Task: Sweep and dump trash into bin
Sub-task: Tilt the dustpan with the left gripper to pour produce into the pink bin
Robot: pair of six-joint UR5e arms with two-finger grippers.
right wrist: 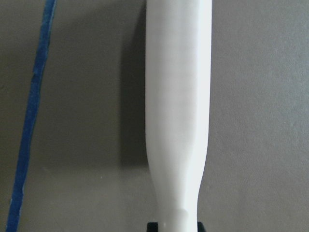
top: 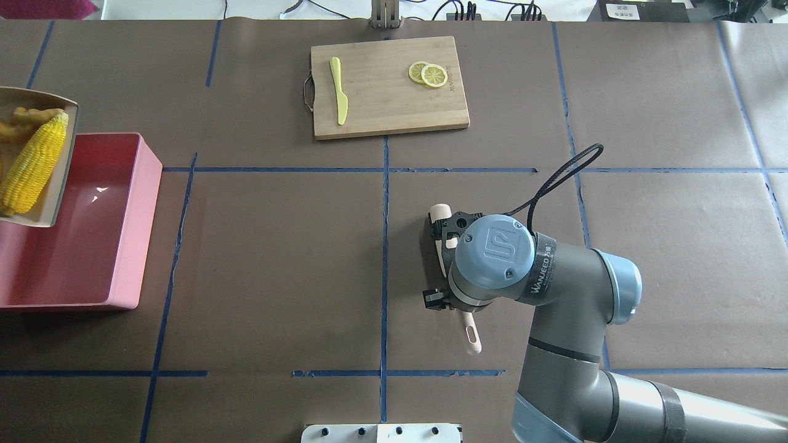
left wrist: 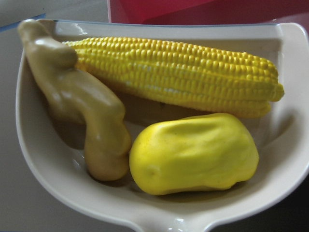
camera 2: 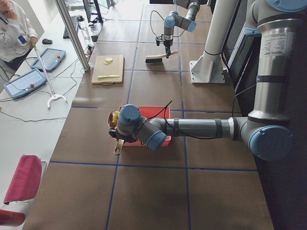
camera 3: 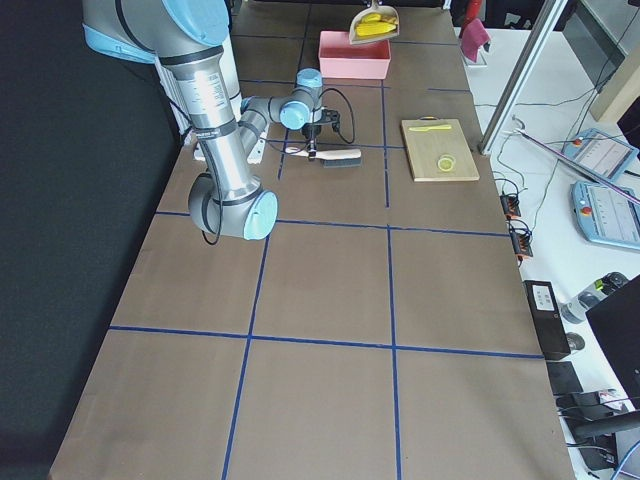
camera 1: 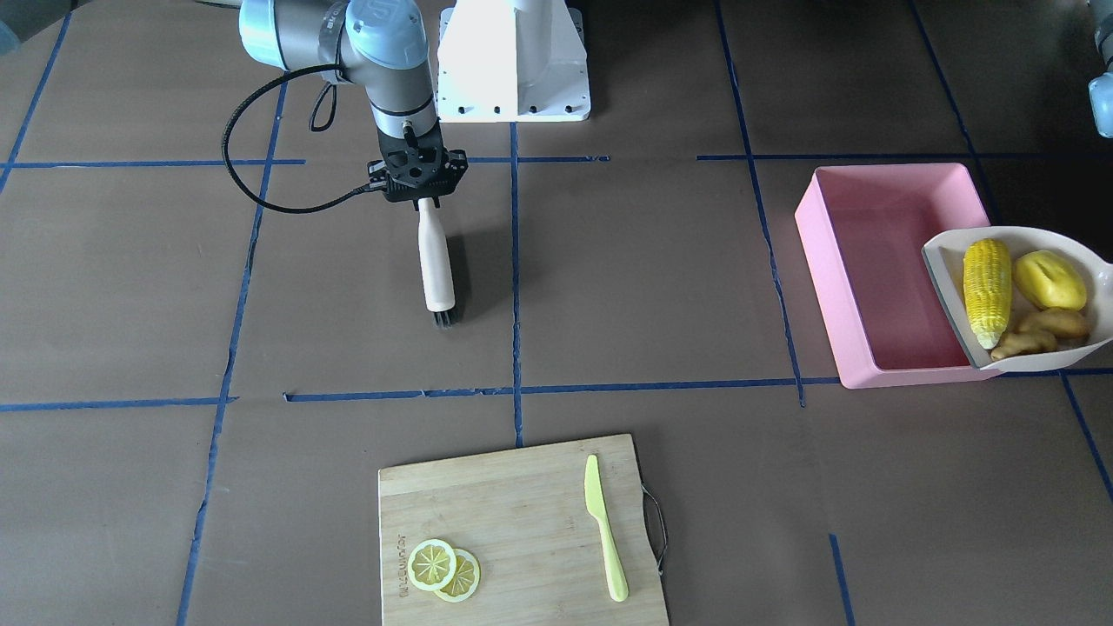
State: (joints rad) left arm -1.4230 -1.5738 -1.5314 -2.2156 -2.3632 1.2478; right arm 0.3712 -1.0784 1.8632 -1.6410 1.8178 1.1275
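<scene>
Three pieces of trash [left wrist: 193, 77] (one corn cob [camera 1: 988, 291] lying twelve-to-six seen from across the table, one lemon-like fruit [camera 1: 1049, 280], one ginger root [camera 1: 1043, 330]) sit in the one dustpan [camera 1: 1017, 233] overhanging the three o'clock wall of the one bin [camera 1: 869, 287], nine o'clock from the nearer left gripper [camera 2: 117, 139], whose fingers I cannot make out, the right gripper [camera 1: 419, 178] clamping the brush [camera 1: 435, 261].

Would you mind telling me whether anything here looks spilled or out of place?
Nothing stands out: the corn cob, lemon-like fruit and ginger root sit in the dustpan over the edge of the pink bin; none spilled.
</scene>
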